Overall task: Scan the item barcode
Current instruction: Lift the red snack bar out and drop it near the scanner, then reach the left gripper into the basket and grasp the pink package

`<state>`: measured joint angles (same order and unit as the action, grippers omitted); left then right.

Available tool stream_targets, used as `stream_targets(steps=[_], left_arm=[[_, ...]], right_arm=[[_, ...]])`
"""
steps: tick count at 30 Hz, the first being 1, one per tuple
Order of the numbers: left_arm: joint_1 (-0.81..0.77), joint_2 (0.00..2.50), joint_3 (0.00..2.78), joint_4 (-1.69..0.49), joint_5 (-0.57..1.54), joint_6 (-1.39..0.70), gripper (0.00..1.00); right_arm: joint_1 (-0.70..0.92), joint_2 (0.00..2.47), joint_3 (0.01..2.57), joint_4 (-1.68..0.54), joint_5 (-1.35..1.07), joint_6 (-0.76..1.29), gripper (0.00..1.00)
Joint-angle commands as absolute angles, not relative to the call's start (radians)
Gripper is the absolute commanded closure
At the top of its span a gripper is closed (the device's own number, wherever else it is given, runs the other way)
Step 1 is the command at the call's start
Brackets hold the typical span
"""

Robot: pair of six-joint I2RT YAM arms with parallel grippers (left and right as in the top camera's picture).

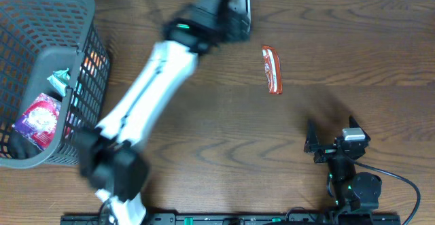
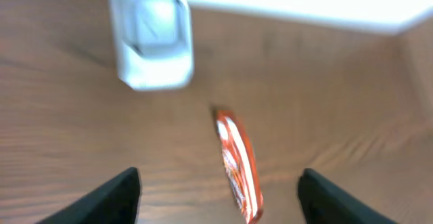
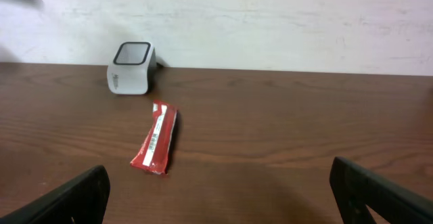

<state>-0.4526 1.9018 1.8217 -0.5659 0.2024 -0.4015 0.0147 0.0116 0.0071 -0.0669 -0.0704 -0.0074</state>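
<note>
The item, a red snack bar [image 1: 272, 69], lies flat on the wooden table with its white barcode strip facing up [image 3: 155, 146]. The white scanner [image 3: 130, 68] stands at the table's far edge, just left of the bar. My left arm reaches across to the scanner, and the left gripper [image 1: 230, 13] hovers blurred over it. In the left wrist view the left gripper [image 2: 220, 183] is open and empty, with the bar [image 2: 237, 163] on the table below and the scanner [image 2: 152, 38] beyond. My right gripper [image 1: 331, 133] rests open near the front edge, holding nothing [image 3: 218, 176].
A grey mesh basket [image 1: 41, 21] stands at the left edge. It holds a purple packet [image 1: 41, 119] and a green-white packet [image 1: 60, 81]. A white wall runs behind the table's far edge.
</note>
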Motion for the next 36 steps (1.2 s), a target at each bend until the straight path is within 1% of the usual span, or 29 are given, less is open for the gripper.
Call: stream_targets(steps=[1,4,9,12,16,19,23,26,27,31,36], left_arm=[[-0.286,1.708,1.835,-0.625,0.189,-0.378,0.20],[-0.121,1.623,1.835,-0.691,0.189,-0.347,0.16],[0.178,1.568,1.835,-0.819,0.165,-0.357,0.15],[0.345,1.575,1.833,-0.939,0.070,-0.430,0.15],[0.490,1.596,1.792,-1.031,-0.028,-0.450,0.15],[0.543,1.614,1.733,-1.035,-0.038,-0.451,0.15],[0.550,1.647,1.625,-1.010,-0.056,-0.450,0.15],[0.530,1.685,1.550,-0.993,-0.127,-0.450,0.15],[0.518,1.715,1.514,-0.985,-0.185,-0.450,0.15],[0.511,1.776,1.477,-0.980,-0.272,-0.450,0.15],[0.509,1.865,1.476,-0.971,-0.279,-0.450,0.15]], right_arm=[[0.007,0.006,0.006,-0.071,-0.066,0.006,0.01],[0.007,0.006,0.006,-0.071,-0.066,0.006,0.01],[0.007,0.006,0.006,-0.071,-0.066,0.006,0.01],[0.007,0.006,0.006,-0.071,-0.066,0.006,0.01],[0.007,0.006,0.006,-0.071,-0.066,0.006,0.01],[0.007,0.006,0.006,-0.071,-0.066,0.006,0.01],[0.007,0.006,0.006,-0.071,-0.066,0.006,0.01],[0.007,0.006,0.006,-0.071,-0.066,0.006,0.01],[0.007,0.006,0.006,-0.071,-0.066,0.006,0.01],[0.007,0.006,0.006,-0.071,-0.066,0.006,0.01],[0.007,0.006,0.006,-0.071,-0.066,0.006,0.01]])
